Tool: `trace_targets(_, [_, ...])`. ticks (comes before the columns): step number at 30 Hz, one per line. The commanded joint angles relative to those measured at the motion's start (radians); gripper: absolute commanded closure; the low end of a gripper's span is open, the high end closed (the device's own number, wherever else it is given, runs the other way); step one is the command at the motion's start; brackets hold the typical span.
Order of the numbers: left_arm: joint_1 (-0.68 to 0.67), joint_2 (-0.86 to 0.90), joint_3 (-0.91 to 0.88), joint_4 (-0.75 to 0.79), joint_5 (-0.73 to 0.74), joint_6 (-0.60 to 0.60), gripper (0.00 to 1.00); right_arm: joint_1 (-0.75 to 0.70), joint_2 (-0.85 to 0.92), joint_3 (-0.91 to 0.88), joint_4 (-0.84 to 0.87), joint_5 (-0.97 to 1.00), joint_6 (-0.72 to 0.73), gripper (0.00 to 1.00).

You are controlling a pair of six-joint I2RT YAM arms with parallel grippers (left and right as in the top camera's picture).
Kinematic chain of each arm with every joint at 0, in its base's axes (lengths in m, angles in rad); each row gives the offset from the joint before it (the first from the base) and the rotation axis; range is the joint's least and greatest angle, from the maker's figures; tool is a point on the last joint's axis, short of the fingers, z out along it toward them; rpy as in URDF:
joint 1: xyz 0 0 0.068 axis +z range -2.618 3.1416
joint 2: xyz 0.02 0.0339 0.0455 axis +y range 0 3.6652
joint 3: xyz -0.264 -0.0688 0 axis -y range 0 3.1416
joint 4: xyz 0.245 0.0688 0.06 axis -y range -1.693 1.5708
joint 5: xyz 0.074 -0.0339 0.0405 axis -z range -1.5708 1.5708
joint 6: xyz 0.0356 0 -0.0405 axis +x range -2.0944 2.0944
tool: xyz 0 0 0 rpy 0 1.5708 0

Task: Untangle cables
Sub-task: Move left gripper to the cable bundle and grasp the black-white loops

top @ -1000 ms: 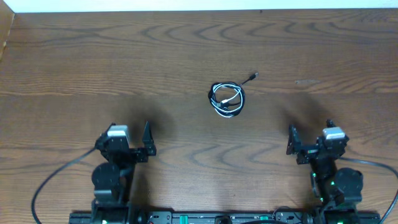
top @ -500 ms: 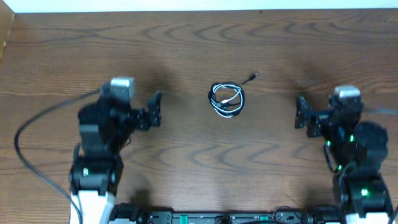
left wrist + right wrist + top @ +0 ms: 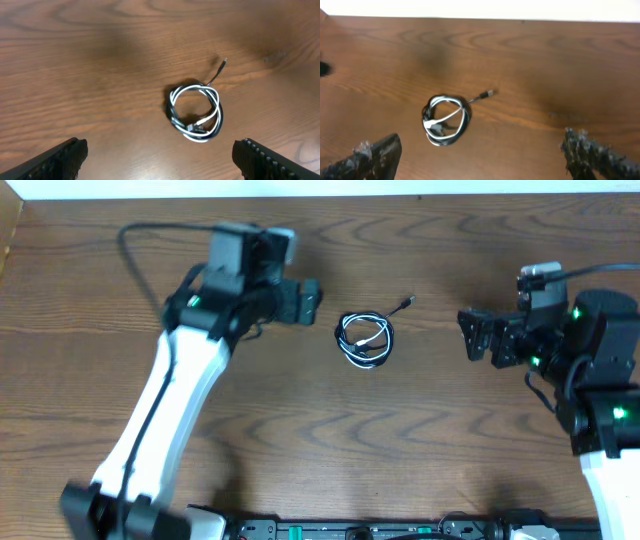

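The white and black cables lie coiled together in one small loop on the wooden table, a black plug end sticking out to the upper right. The coil also shows in the left wrist view and the right wrist view. My left gripper is open and empty, just left of the coil. My right gripper is open and empty, to the right of the coil. In both wrist views the fingers stand wide apart at the lower corners.
The wooden table fills the view. Its far edge meets a white wall at the top. A thick black arm cable loops above the left arm.
Both arms have reached forward from the near edge toward the coil. The left gripper moved up and right, the right gripper up and slightly left. The coil has not moved.
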Motion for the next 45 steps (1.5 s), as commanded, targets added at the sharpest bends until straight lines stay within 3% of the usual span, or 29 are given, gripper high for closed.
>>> trace_targets(1, [-0.032, 0.107, 0.085, -0.004, -0.003, 0.014, 0.02, -0.005, 0.044, 0.048, -0.01, -0.065, -0.012, 0.01])
trace_targets(5, [-0.063, 0.179, 0.085, 0.042, 0.178, 0.0, 0.02, -0.005, 0.066, 0.048, 0.0, -0.099, 0.023, 0.01])
trace_targets(9, [-0.085, 0.235, 0.084, 0.1, 0.219, -0.008, 0.02, -0.005, 0.082, 0.048, -0.008, -0.128, 0.026, 0.04])
trace_targets(11, [-0.097, 0.276, 0.084, 0.125, 0.156, -0.047, 0.18, -0.005, 0.09, 0.048, -0.022, -0.128, 0.026, 0.11])
trace_targets(15, [-0.121, 0.375, 0.084, 0.144, -0.098, -0.196, 0.23, -0.005, 0.109, 0.048, -0.031, -0.128, 0.026, 0.17])
trace_targets(19, [-0.137, 0.454, 0.084, 0.162, -0.182, -0.255, 0.42, -0.002, 0.121, 0.048, -0.034, -0.127, 0.026, 0.21])
trace_targets(22, [-0.142, 0.491, 0.084, 0.177, -0.233, -0.299, 0.48, -0.002, 0.126, 0.047, -0.042, -0.127, 0.026, 0.21])
trace_targets(24, [-0.145, 0.511, 0.084, 0.196, -0.229, -0.299, 0.62, -0.002, 0.126, 0.047, -0.046, -0.126, 0.026, 0.21])
trace_targets(25, [-0.149, 0.517, 0.084, 0.2, -0.23, -0.299, 0.64, -0.002, 0.126, 0.048, -0.048, -0.123, 0.026, 0.21])
trace_targets(45, [-0.196, 0.597, 0.078, 0.229, -0.234, -0.29, 0.65, -0.002, 0.126, 0.047, -0.061, -0.116, 0.026, 0.18])
